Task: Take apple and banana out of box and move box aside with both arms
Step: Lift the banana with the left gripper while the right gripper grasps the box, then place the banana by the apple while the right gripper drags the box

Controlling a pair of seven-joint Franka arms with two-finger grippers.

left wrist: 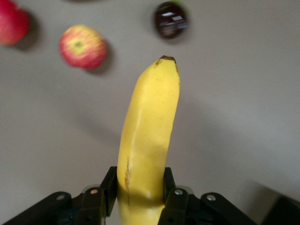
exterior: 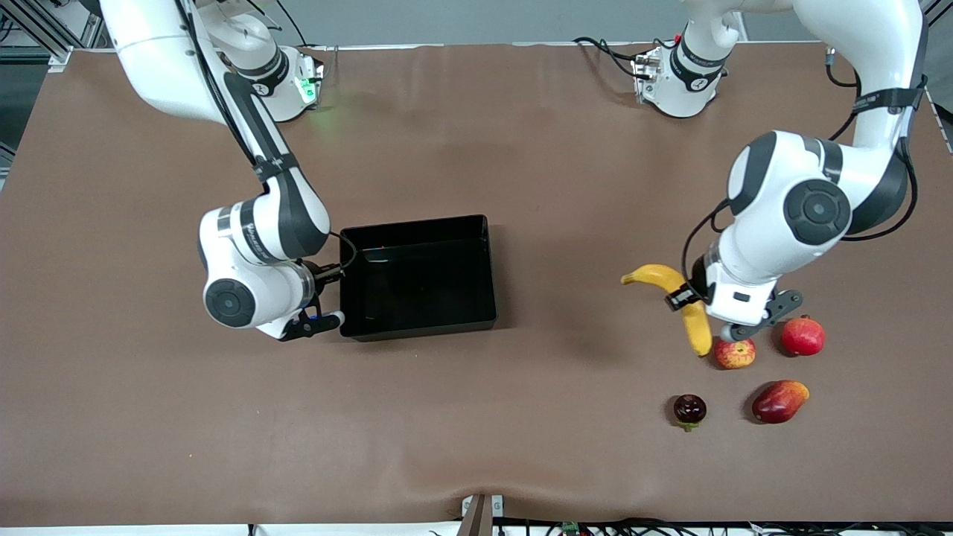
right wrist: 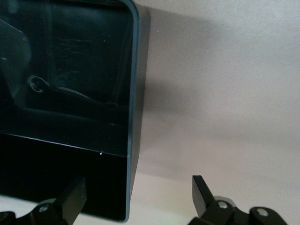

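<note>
- The front and left wrist views show the left gripper (left wrist: 140, 199) clamped on the banana (left wrist: 147, 140), held over the table's (exterior: 521, 417) left-arm end, above the apple (exterior: 735, 353).
- The front and right wrist views show the right gripper (right wrist: 138, 197), fingers spread, straddling a wall of the box (exterior: 417, 275) mid-table; arm bent low.

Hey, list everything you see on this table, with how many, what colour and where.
banana: one, yellow, held over the table beside the apple
apple: one, red and yellow, toward the left arm's end
pomegranate: one, red, beside the apple
mango: one, dark red, nearer the camera than the apple
small dark fruit: one, beside the mango
box: one, black, mid-table
left end effector: shut on banana
right end effector: open, at the box's edge
</note>
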